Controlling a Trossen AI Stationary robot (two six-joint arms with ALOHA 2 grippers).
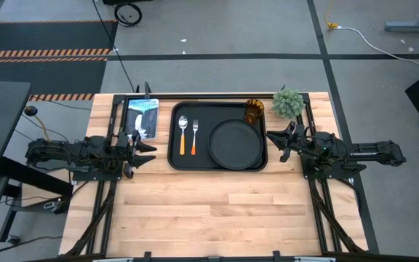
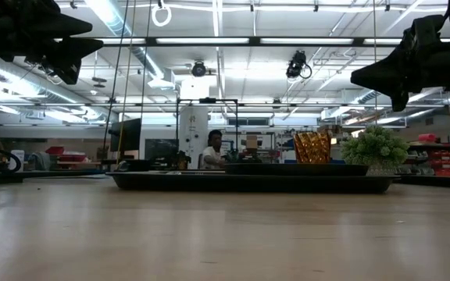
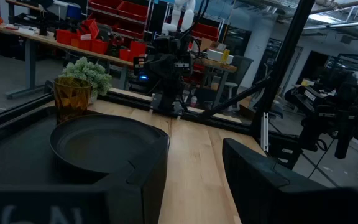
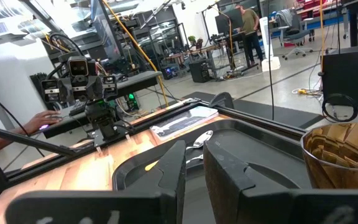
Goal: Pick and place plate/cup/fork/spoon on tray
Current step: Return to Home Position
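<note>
On the large black rectangular tray (image 1: 176, 161) lie the round matte black plate (image 1: 235, 143), the translucent amber tumbler cup (image 1: 254, 111) at its far right corner, and the orange-handled spoon (image 1: 182, 134) and fork (image 1: 194, 135) side by side. Left gripper (image 1: 145, 151) hangs beside the tray's left edge, jaws apart and empty. Right gripper (image 1: 278, 143) hangs beside the right edge, jaws narrowly parted, holding nothing.

I can read no text, label, brand or number anywhere. The blue-white picture card (image 1: 142, 116) at the table's far left edge shows only a picture to me, and the pale marks on my left gripper's housing are too blurred to make out.
</note>
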